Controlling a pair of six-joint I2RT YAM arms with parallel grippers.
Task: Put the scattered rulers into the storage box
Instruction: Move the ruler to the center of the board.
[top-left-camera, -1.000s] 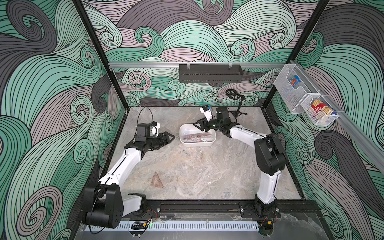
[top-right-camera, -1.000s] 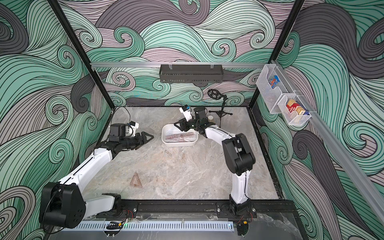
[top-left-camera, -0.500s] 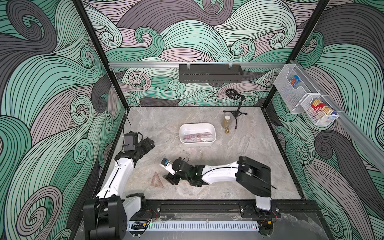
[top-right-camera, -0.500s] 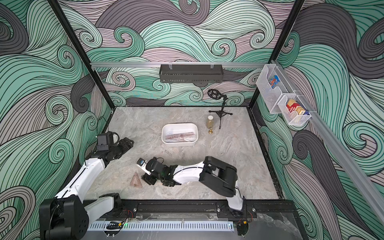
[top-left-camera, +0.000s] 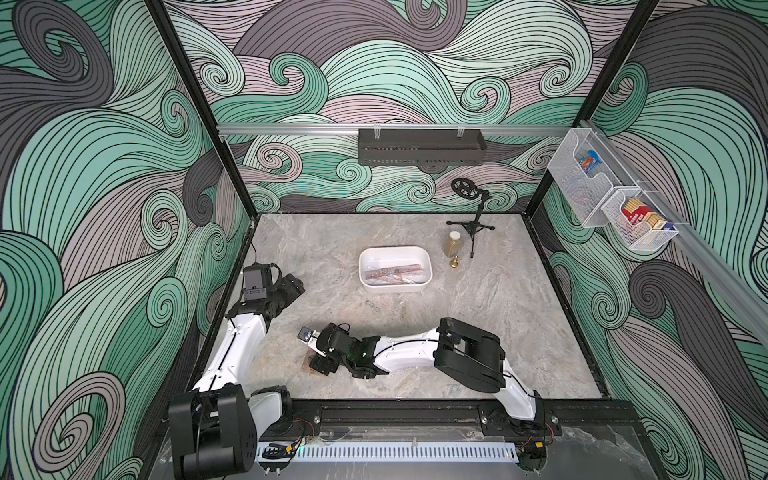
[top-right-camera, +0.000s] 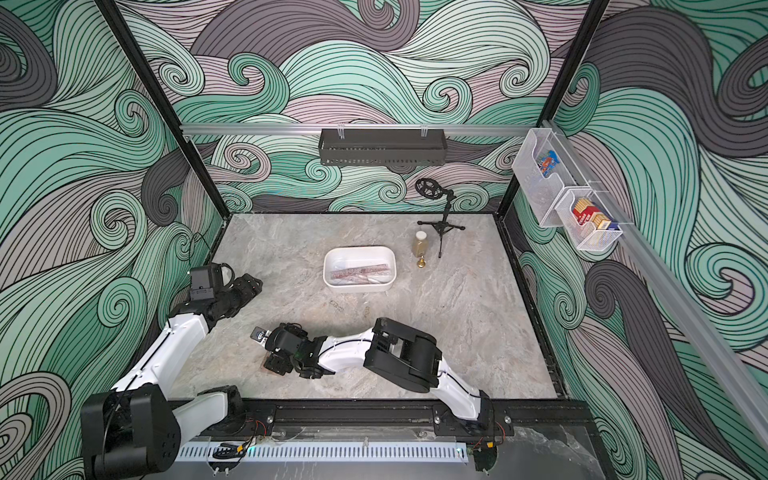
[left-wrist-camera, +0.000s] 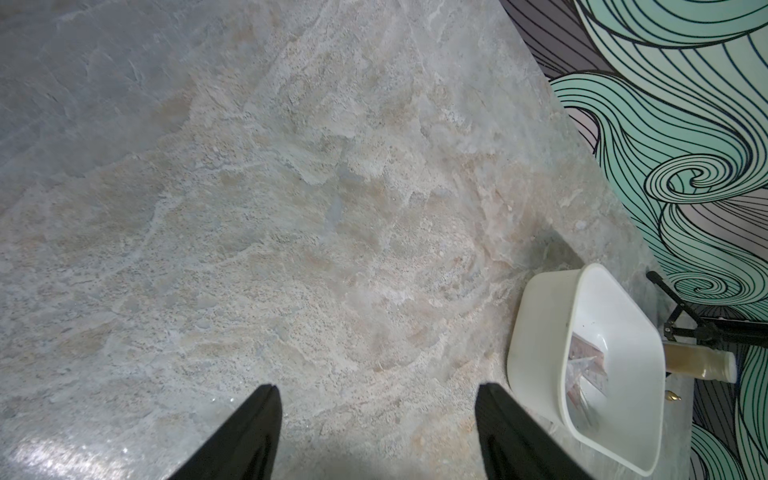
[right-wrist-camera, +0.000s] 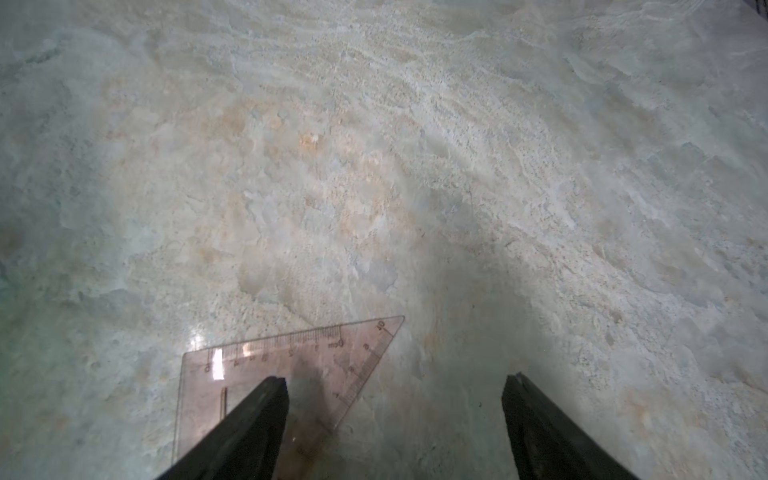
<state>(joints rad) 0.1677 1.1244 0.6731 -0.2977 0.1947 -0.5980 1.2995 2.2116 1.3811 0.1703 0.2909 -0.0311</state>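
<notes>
Right wrist, right claw (right-wrist-camera: 395, 378) wide, ruler (right-wrist-camera: 270, 357) beneath

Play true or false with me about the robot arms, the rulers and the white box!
1. The white box has rulers in it. True.
2. The right end effector is squeezing the triangle ruler. False: it is open, and the triangle ruler lies flat on the table with one finger over it.
3. The left end effector is open and holds nothing. True.
4. The bottle stands inside the white box. False: it stands on the table beside the white box.
</notes>
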